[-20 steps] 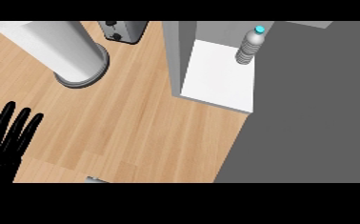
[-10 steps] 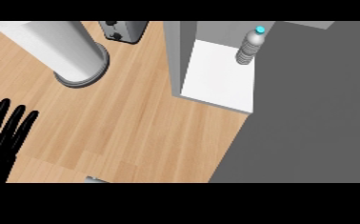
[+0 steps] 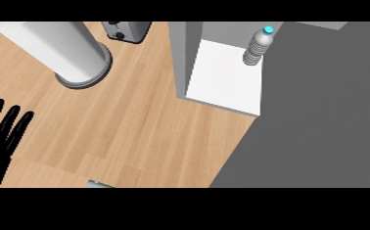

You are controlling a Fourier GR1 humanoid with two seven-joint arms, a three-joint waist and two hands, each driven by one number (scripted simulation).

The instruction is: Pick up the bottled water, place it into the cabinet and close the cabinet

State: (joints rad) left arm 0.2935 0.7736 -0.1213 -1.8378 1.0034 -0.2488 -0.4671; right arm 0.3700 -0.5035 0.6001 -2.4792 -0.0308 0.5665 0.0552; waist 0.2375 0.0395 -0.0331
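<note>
Head view: bottled water (image 3: pixel 258 48) upright in cabinet (image 3: pixel 224 72), label unreadable.

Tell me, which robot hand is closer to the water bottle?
Only the left hand shows, fingers straight, at the view's left edge, far across the wooden counter from the water bottle standing inside the cabinet. The right hand isn't visible, so I can't compare.

You've got 1 bottled water (image 3: pixel 256 48), w/ 1 blue cap (image 3: pixel 269 29). 1 cabinet (image 3: pixel 217 60), w/ 1 white shelf floor (image 3: pixel 224 77). 1 wooden counter (image 3: pixel 137 121). 1 big grey cylinder (image 3: pixel 69 53) on a round base. 1 small dark appliance (image 3: pixel 127 30) at the top edge. Only 1 hand, the left hand (image 3: pixel 11 131), shows.
</note>
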